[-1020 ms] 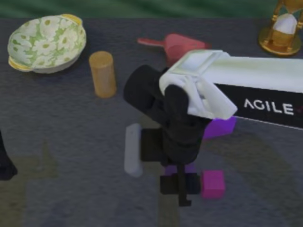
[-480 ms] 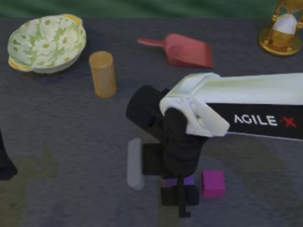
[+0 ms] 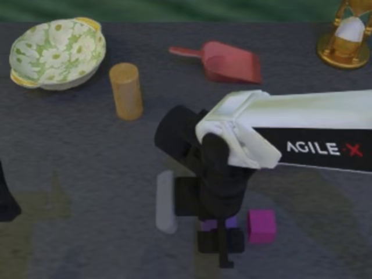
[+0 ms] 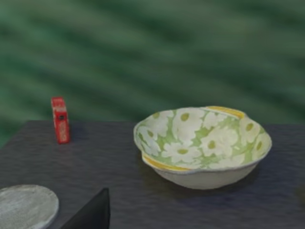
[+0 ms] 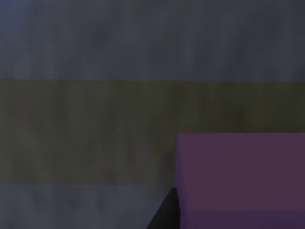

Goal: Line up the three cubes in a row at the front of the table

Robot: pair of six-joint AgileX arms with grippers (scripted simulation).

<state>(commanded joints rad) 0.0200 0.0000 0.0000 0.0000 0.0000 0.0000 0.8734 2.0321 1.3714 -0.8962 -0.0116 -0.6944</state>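
On right arm: "AGILE X" | right pincer beside magenta-pink cube

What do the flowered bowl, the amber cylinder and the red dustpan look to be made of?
The flowered bowl with yellow handles looks like glazed ceramic: a soft sheen and a printed daisy pattern. The amber cylinder looks matte, perhaps wax or plastic; its even colour leaves that open. The red dustpan seems smooth moulded plastic.

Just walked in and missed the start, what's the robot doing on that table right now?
The right gripper is low at the table's front, over the purple cube, right beside the magenta cube. The violet cube is hidden under the arm. The left arm sits parked at the left edge.
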